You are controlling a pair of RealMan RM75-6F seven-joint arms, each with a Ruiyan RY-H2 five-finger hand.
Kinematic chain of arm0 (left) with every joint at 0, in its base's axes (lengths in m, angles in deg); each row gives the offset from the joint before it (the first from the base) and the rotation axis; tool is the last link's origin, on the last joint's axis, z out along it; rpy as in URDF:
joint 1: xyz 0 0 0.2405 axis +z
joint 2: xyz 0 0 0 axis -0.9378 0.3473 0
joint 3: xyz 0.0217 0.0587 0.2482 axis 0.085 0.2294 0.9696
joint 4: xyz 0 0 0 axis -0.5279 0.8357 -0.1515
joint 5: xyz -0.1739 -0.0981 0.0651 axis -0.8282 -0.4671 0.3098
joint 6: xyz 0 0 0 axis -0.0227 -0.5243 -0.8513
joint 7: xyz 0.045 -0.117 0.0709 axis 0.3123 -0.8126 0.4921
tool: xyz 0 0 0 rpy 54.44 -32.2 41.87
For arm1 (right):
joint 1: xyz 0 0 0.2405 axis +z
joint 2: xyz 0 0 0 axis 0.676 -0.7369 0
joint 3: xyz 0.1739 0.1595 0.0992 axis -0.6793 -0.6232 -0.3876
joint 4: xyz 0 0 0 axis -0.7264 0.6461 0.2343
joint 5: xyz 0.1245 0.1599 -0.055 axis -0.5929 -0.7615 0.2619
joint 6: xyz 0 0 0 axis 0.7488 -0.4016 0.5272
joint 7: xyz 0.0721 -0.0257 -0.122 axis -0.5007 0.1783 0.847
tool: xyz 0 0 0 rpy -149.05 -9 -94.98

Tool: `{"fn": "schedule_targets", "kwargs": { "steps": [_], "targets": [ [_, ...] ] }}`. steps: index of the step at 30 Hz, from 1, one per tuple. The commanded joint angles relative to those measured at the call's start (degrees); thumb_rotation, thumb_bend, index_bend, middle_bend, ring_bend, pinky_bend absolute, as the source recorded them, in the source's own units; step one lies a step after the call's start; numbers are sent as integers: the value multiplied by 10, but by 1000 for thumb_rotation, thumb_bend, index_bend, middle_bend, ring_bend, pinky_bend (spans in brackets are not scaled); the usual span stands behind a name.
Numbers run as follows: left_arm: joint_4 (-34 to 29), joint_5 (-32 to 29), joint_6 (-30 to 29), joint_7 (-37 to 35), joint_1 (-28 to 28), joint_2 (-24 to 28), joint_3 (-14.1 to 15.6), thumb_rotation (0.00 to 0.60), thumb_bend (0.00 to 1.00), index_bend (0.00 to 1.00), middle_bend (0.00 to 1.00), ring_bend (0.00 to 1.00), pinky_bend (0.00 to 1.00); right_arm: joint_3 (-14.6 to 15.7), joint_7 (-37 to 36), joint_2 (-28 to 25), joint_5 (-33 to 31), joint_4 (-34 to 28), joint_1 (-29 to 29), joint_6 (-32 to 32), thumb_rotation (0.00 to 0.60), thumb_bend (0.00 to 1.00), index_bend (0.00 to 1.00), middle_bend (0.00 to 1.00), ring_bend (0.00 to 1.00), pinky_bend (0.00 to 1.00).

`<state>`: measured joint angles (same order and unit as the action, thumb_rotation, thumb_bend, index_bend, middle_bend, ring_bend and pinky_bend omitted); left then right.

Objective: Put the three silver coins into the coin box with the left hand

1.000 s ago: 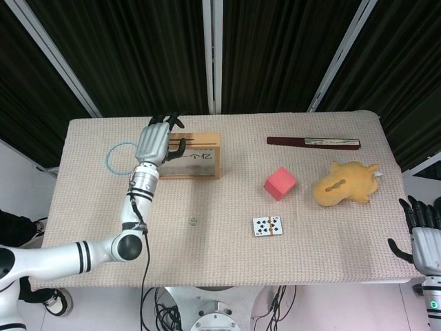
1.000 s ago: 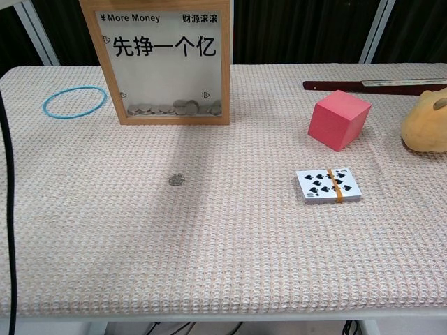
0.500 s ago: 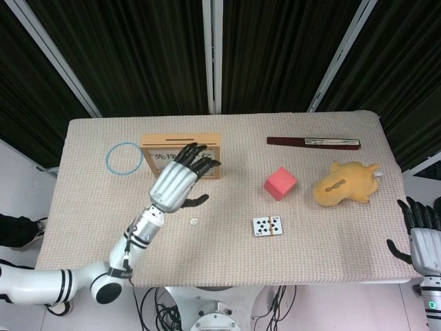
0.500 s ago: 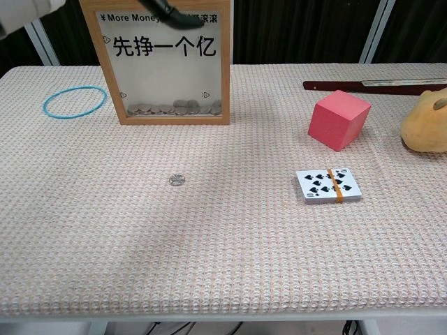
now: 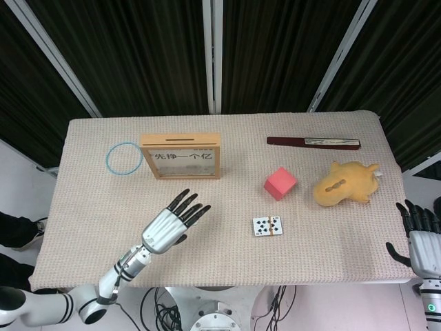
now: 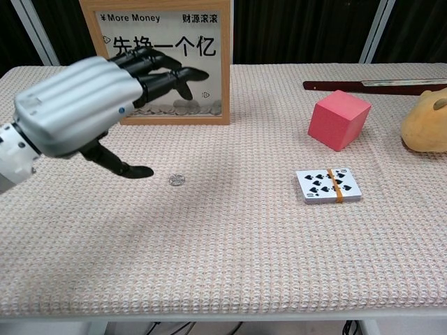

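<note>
One silver coin [image 6: 177, 179] lies flat beside the empty left hand [image 6: 84, 101], fingers spread toward the upright coin box [image 5: 181, 156].

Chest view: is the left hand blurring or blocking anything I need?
Chest view: left hand looms large and soft-edged, covering part of the coin box; the silver coin stays sharp and clear. Head view: hand hides that coin.

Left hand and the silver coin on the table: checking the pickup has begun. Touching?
Apart. The chest view shows cloth between the left hand and the coin.
</note>
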<state>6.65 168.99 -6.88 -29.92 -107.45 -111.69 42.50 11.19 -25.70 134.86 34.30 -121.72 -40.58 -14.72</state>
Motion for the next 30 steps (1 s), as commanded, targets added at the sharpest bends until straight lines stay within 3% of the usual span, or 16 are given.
{"fn": "schedule_targets", "kwargs": {
  "steps": [1,6,10,14,23,30],
  "targets": [
    [56,0,5,-24,19,-42,2,600,41,16,194,42,61,0,-1,0,-1,0,-1,0,600,214,0,0,0,0],
    [90,-17,24,-56,29,-65,-7,600,129,86,194,42,62,-1,-6,-1,-4,3,-1,4,600,213,0,0,0,0],
    [106,-23,37,-69,35,-78,-10,600,140,128,194,42,62,-1,-7,-2,-6,5,0,7,600,214,0,0,0,0],
    [125,-37,52,-94,37,-96,-21,600,139,256,193,42,62,-2,-8,-3,-4,3,1,8,600,214,0,0,0,0],
    [164,-55,77,-140,34,-130,-45,600,239,338,194,42,63,-1,-10,-3,-6,4,1,10,600,213,0,0,0,0],
    [185,-64,91,-151,35,-143,-54,600,254,374,194,42,62,-1,-12,-6,-6,4,0,9,600,213,0,0,0,0]
  ]
}}
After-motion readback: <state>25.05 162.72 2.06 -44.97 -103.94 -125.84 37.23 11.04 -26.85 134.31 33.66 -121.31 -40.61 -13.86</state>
